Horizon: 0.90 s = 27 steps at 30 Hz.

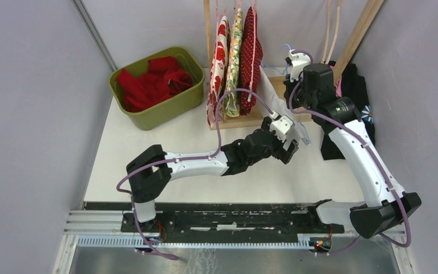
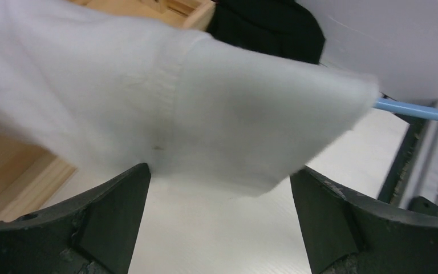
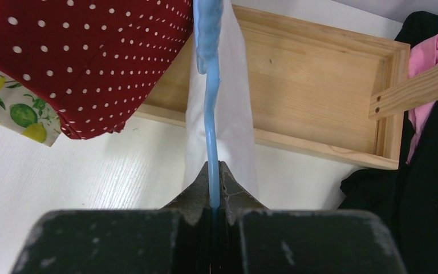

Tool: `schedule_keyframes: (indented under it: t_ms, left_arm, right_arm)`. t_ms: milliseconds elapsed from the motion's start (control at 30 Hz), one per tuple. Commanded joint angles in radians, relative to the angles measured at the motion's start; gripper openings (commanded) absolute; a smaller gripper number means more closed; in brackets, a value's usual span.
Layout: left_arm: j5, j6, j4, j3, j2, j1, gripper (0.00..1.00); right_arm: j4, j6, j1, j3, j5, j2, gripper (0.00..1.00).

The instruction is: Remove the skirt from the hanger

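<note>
The white skirt [image 1: 274, 96] hangs from a thin blue hanger [image 1: 274, 68] in front of the wooden rack. My right gripper [image 3: 214, 171] is shut on the blue hanger [image 3: 210, 114], and the skirt [image 3: 236, 120] drapes down behind the hanger. My left gripper [image 1: 292, 145] is at the skirt's lower end with its jaws wide apart. In the left wrist view the skirt's hem [image 2: 205, 108] hangs just above and between the fingers of the left gripper [image 2: 219, 197]. Nothing is pinched there. The hanger's blue tip [image 2: 416, 110] pokes out at the right.
A green bin [image 1: 189, 98] of red cloths stands at the back left. Patterned garments [image 1: 234, 63], one of them red with white dots [image 3: 80, 57], hang on the wooden rack with its tray base [image 3: 319, 85]. A pile of black clothes [image 1: 353, 91] lies at the right wall.
</note>
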Motion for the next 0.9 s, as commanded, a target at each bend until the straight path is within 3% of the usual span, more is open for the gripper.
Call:
schedule_keyframes:
  t_ms: [0, 200, 367, 533, 867]
  left_arm:
    - [-0.225, -0.052, 0.068, 0.054, 0.006, -0.004, 0.99]
    - [-0.296, -0.021, 0.095, 0.089, 0.067, -0.004, 0.99]
    - [-0.229, -0.042, 0.099, 0.096, 0.078, -0.002, 0.99]
    - [-0.071, -0.049, 0.173, -0.001, 0.016, -0.004, 0.99]
    - [-0.108, 0.001, 0.168, 0.123, 0.139, 0.014, 0.99]
  right_arm:
    - [0.084, 0.017, 0.011, 0.057, -0.007, -0.021, 0.01]
    - [0.078, 0.019, 0.021, 0.058, -0.014, -0.027, 0.01]
    - [0.065, 0.01, 0.028, 0.073, -0.008, -0.028, 0.01]
    - [0.062, 0.003, 0.031, 0.069, 0.0, -0.035, 0.01]
    - [0.048, 0.012, 0.049, 0.063, -0.023, -0.046, 0.01]
